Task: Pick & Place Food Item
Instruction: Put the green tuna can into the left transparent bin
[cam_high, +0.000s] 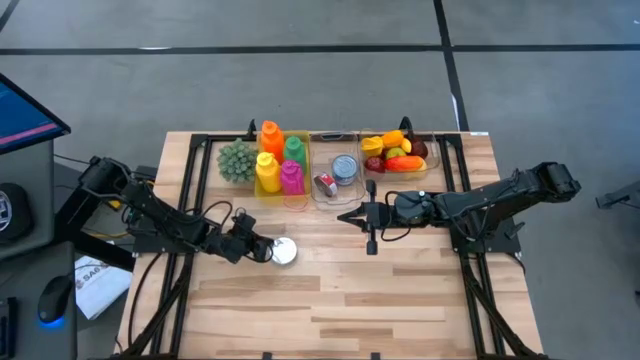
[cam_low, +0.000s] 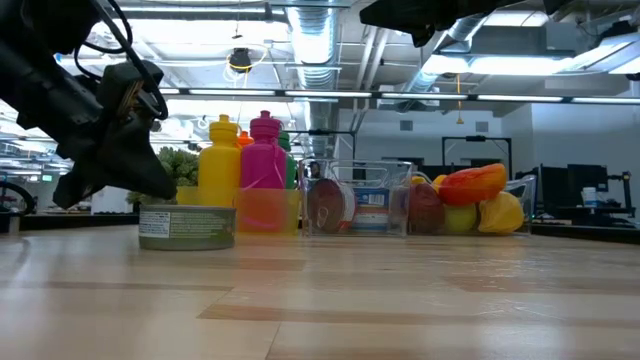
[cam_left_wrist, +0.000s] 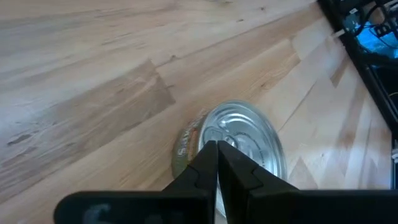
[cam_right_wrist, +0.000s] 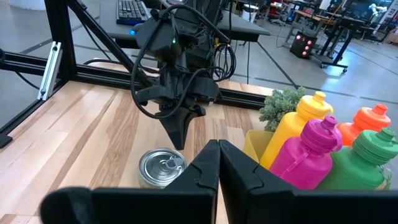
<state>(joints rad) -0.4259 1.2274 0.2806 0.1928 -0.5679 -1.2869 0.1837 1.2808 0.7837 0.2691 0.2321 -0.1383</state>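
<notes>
Jaws of both arms pressed together, holding nothing. Left gripper (cam_high: 262, 251) hovers just beside the can (cam_high: 284, 252), which stands upright on the tabletop (cam_high: 400, 300); right gripper (cam_high: 345, 216) waits near the bins. Judged: can placed, or not yet grasped.

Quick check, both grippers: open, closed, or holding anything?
Left gripper: closed, empty, beside the tin can.
Right gripper: closed, empty, raised mid-table.
</notes>
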